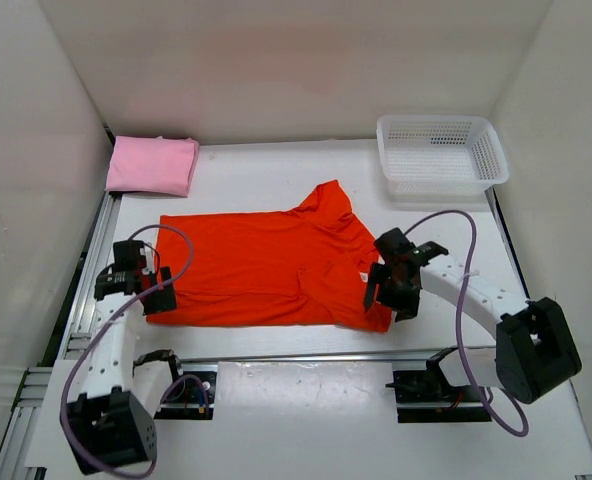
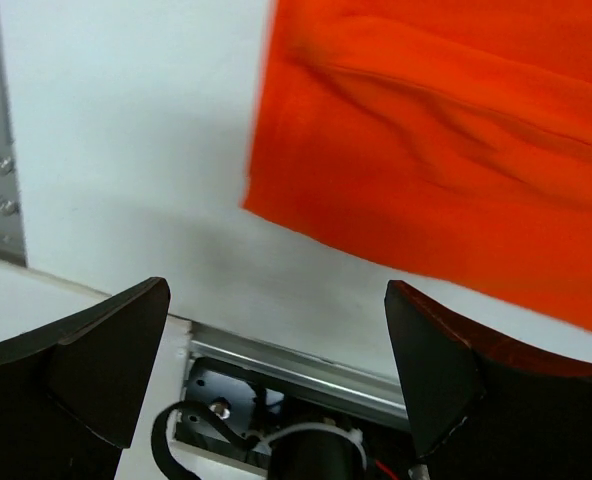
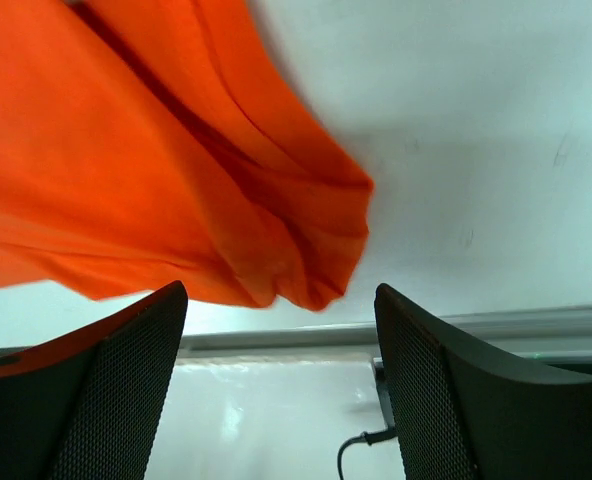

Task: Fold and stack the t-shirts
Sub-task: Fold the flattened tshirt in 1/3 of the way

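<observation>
Centrally, orange-red t-shirt (image 1: 266, 265) being flanked, left gripper (image 2: 276, 288) at nine o'clock being held open, right gripper (image 3: 281, 288) at three likewise open.

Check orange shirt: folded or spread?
Spread. The orange t-shirt lies wide and flat on the table, one sleeve out; the pink t-shirt is a folded bundle.

Orange-red t-shirt (image 1: 266, 270) spread flat at centre, slightly rumpled; pink t-shirt (image 1: 153, 165) neatly folded, far-left corner.
</observation>
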Robot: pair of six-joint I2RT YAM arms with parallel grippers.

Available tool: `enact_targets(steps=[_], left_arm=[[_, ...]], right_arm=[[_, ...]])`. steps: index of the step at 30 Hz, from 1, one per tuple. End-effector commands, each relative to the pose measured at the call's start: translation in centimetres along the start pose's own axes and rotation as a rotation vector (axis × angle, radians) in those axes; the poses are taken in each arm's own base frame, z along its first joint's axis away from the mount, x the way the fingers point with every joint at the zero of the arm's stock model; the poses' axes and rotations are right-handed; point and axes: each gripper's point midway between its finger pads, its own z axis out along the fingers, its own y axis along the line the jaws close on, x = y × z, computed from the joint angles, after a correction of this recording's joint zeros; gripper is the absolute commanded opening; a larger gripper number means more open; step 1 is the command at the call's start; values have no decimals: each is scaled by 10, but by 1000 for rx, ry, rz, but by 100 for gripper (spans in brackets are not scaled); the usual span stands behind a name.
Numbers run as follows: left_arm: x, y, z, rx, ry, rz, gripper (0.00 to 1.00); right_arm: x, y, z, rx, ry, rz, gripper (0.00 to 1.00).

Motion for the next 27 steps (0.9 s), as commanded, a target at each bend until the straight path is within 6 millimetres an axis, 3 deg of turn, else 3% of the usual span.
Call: enact_targets(steps=[1,2,3,10,15,17,19,20,22,23,24,27], left_arm=[[-5,29,22,-131,10,-84,100],[5,35,29,-133,74,-122,100],[-4,36,29,-125,68,-136,100],[-8,-7,38,138,128,-165,100],[-2,-15,47,175,150,-167,100],[4,-16,53,178,182,-166,94],[12,-18,60,181,223,-166,83],[14,-19,61,182,236,-166,67],[16,-23,62,205,254,-168,45],[16,-23,62,205,254,-168,27],[16,-23,62,205,254,-168,10],[17,-5,59,120,238,-181,10]], right_arm=[[22,-6,0,1,33,62,80],[30,-13,5,17,49,77,80],[25,-9,7,-22,10,76,80],[23,-1,28,-112,-38,102,80],[25,1,39,-110,-15,126,80],[26,-1,43,-104,-8,127,74],[24,-3,43,-96,-17,136,58],[24,-3,43,-96,-17,136,41],[21,-4,42,-86,-26,137,20],[25,-9,40,-64,-17,147,7],[25,-9,36,-64,-17,156,2],[33,-24,24,1,-12,183,0]])
